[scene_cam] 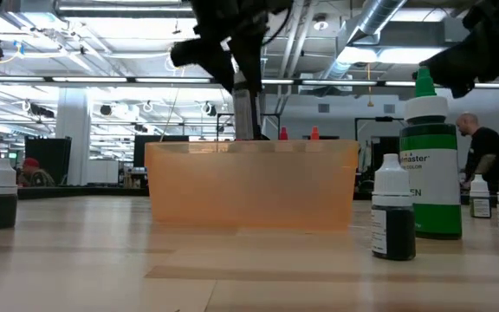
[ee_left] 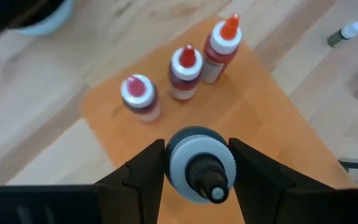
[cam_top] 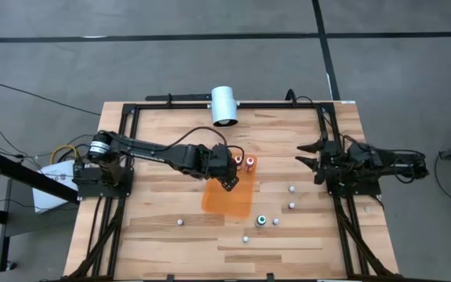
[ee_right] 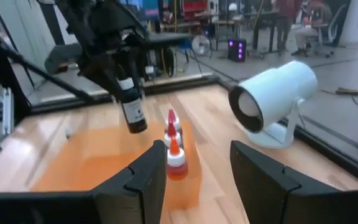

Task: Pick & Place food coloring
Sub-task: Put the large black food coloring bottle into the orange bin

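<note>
My left gripper (cam_top: pixel 227 182) hovers over the orange tray (cam_top: pixel 221 202), shut on a dark food coloring bottle (ee_left: pixel 201 167) with a white cap. Three red-topped bottles (ee_left: pixel 185 70) stand in a row at the tray's far end, also visible as the red bottles (cam_top: pixel 243 162) from above. Several more small bottles stand loose on the table on the near side, among them a green one (cam_top: pixel 261 221) and a whitish one (cam_top: pixel 180 222). My right gripper (cam_top: pixel 308 155) waits open at the table's right side, touching nothing. My left gripper pinches the dark bottle at its white cap (ee_left: pixel 176 163), one finger on each side. The fingers come from above, pointing down. The bottle (ee_right: pixel 132 109) hangs below the fingers, slightly tilted, its base lifted clear above the tray.
A white cylindrical lamp (cam_top: pixel 225 104) stands at the table's far edge. Black frame rails (cam_top: pixel 131 149) run along the left, right and far sides. In the low view a tall green bottle (scene_cam: pixel 430 165) and a dark bottle (scene_cam: pixel 394 208) stand near the tray's right. People show in the room beyond.
</note>
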{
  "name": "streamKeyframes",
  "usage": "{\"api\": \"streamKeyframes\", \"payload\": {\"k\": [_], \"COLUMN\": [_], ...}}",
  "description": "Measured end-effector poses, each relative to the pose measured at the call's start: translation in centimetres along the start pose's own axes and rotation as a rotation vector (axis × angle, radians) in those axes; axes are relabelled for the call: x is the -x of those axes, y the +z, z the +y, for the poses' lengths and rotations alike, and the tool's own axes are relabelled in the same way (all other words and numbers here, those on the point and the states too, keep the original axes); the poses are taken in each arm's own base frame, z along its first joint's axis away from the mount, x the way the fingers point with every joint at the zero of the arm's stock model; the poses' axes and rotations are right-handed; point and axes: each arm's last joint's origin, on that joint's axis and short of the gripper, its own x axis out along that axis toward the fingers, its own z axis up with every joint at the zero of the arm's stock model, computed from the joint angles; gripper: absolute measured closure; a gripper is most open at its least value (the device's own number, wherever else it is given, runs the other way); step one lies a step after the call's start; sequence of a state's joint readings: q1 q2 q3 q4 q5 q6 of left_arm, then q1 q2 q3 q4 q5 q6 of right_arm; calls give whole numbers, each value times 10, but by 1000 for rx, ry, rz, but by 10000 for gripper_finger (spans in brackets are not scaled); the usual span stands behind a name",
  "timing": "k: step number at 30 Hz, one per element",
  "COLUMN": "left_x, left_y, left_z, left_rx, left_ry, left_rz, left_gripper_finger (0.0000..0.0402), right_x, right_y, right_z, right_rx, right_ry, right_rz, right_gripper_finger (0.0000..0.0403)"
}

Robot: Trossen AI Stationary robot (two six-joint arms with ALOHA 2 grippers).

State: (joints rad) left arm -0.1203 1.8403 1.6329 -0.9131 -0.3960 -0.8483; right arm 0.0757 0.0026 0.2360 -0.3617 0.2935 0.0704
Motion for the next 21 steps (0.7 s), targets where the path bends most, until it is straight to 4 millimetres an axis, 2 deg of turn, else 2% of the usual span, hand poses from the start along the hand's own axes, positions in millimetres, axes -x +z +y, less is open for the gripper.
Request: {"api": "streamKeyframes", "payload": {"k": [4, 7, 21], "left_x": [-26, -39, -71], "left_y": [-7, -11, -22], "left_z": [-5, -8, -11], "left_rx": [-7, -1, -22], "left_ry": [34, 73, 181], "left_rz": [55, 55, 44], "left_gripper_finger": [248, 248, 248], "right_x": [0, 0, 0], "right_y": [-1, -1, -1], "right_z": [0, 0, 0], "right_rx": [2, -6, -6], "right_ry": [-1, -3, -4], "right_rz": [7, 6, 7], "right_gripper_finger": [238, 236, 236]}}
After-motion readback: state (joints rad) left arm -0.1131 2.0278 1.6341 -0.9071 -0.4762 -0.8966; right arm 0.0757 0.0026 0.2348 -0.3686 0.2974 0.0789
